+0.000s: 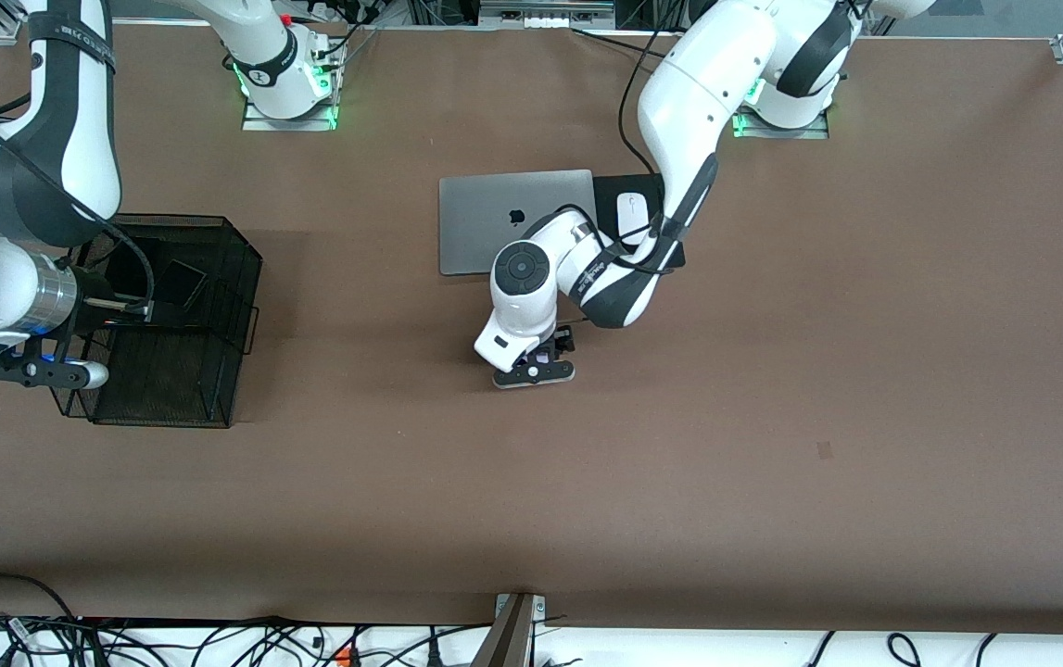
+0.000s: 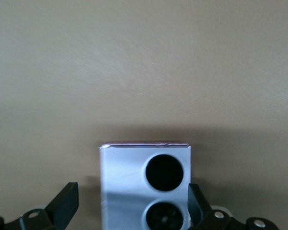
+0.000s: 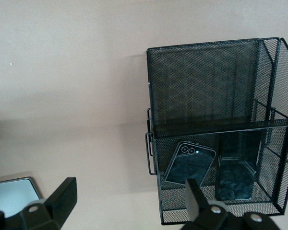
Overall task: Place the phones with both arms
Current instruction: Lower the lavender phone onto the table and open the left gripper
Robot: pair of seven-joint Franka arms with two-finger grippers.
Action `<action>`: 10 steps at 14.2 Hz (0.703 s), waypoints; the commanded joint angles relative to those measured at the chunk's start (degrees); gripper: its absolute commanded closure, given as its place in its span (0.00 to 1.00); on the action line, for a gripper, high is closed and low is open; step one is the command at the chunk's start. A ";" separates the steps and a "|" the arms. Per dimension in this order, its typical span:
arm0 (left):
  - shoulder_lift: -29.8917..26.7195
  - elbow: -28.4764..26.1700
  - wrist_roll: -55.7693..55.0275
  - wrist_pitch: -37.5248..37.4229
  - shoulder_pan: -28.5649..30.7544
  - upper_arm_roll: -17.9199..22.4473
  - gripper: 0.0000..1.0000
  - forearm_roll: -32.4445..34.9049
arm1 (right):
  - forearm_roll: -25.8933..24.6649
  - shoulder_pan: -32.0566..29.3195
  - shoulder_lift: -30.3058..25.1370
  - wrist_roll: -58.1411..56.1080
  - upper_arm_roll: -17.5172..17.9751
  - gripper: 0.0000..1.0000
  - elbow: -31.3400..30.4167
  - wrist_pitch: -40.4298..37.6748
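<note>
- The step in hand appears to be the withdrawal from the lavender-white phone just put down, which lies flat on the tabletop, nearer to the front camera than the laptop and the white mouse.
- For a clean withdrawal, the left end effector should be kept open so that both long edges of the phone are left untouched, and raised until the fingertips clear the phone before moving aside.
- In the left wrist view one finger is seen at the phone's edge while the other stands apart from it, so a straight lift is judged useful; otherwise the phone may be pushed or twisted.
- The left end effector is spread wide around the phone, and nothing is held by it.
- The right end effector is spread wide and empty, waiting over the black mesh basket at the right arm's end of the tabletop.
- In the basket, the small black phone and the long black phone are seen leaning side by side in one compartment.
</note>
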 commanded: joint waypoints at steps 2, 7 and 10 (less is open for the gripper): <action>-10.13 -0.93 9.85 -14.84 3.89 0.55 0.00 -0.72 | 1.30 0.24 0.03 0.37 0.20 0.01 1.31 -0.84; -20.86 -2.51 26.29 -28.92 15.92 0.99 0.00 0.68 | 7.80 7.69 2.39 11.00 1.34 0.01 1.40 4.41; -26.04 -4.27 33.94 -30.88 24.09 1.08 0.00 5.08 | 7.10 12.62 5.28 11.28 6.52 0.01 1.49 14.51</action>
